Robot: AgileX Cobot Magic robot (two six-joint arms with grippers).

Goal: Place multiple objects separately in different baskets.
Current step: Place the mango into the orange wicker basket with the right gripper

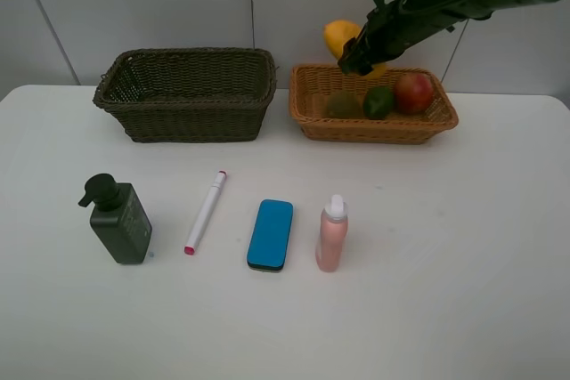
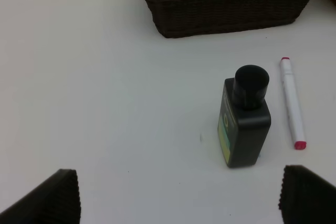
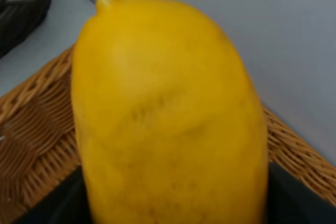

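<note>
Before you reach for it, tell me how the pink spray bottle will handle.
The pink spray bottle stands upright, tall and narrow, so a sideways push would probably tip it. Its round, smooth body may slip when gripped and would likely roll once down. Probably light plastic.

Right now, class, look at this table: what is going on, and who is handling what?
The right gripper holds the yellow mango above the orange-tan basket, where the kiwi, avocado and pomegranate lie. The left gripper hangs open near the dark green pump bottle, holding nothing. That bottle, the marker, the blue eraser and the pink spray bottle sit in a row on the table, in front of both baskets.
</note>
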